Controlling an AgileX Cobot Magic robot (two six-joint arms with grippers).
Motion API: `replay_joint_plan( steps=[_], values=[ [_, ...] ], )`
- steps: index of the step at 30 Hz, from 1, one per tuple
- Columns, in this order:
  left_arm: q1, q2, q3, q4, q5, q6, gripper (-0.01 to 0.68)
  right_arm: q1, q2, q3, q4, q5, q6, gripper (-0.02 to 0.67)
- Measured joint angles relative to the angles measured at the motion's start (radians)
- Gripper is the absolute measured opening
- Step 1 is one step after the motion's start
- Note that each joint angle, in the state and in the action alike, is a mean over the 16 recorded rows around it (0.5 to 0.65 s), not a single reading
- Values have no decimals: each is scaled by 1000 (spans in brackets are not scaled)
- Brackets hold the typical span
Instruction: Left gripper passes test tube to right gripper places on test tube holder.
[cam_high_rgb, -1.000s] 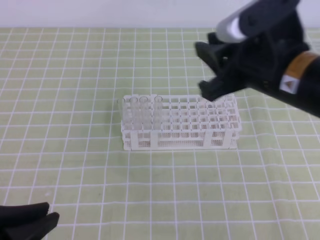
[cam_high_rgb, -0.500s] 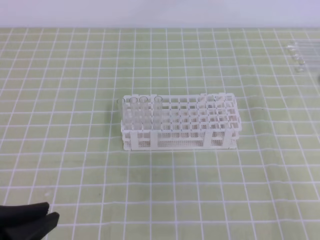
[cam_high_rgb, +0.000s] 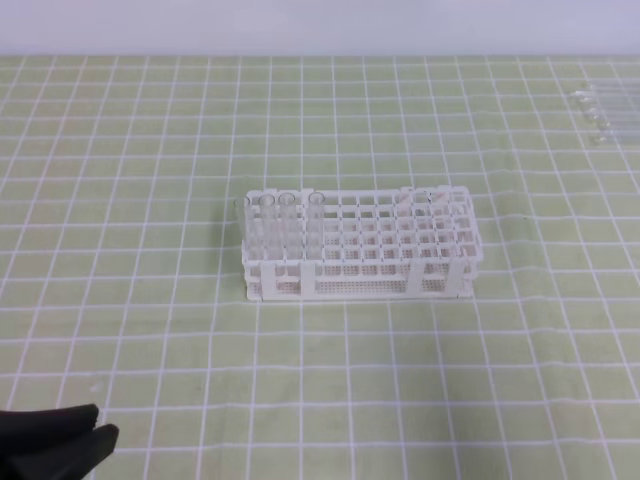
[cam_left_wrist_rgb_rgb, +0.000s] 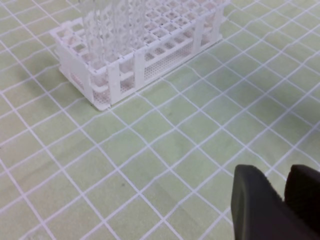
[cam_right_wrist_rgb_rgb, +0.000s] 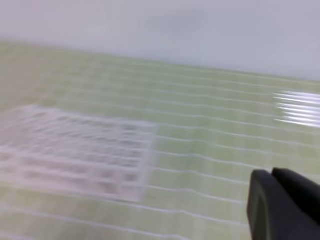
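Both claws sit low at the edges of their own views, with nothing between the fingers. Left claw (cam_left_wrist_rgb_rgb: 280, 200) shows two black fingers close together, a narrow slit between them, nearly closed on nothing; in the high view it (cam_high_rgb: 55, 445) is a dark shape at the bottom left corner, well apart from the rack. Right claw (cam_right_wrist_rgb_rgb: 280, 200) appears only in its wrist view, blurred, its two black fingers pressed together with hardly a gap, holding nothing.

Out from the left claw, across bare green squares of the gridded surface (cam_high_rgb: 400, 380), stands the test tube holder (cam_high_rgb: 380, 245), white, upright on its legs, near the middle. Clear tubes (cam_high_rgb: 285, 225) stand upright in the holes at its left end.

Further off, at the far right edge of the surface, spare tubes (cam_high_rgb: 605, 108) lie flat side by side.
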Motion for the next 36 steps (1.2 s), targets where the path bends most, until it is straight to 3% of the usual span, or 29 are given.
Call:
replay_joint_plan(
  steps=[10,15,22,36],
  values=[
    [0,0,0,0,0,0,13,-330,-110,280,-66,-416,111,-2],
    [0,0,0,0,0,0,13,-433,-119,386,-64,-605,111,-2],
    [0,-1,0,-1,2,-1,13,-458,-175,495,10,-679,50,-2],
    [0,-1,0,-2,3,-1,13,-446,-351,568,539,-473,-497,-2]
  ],
)
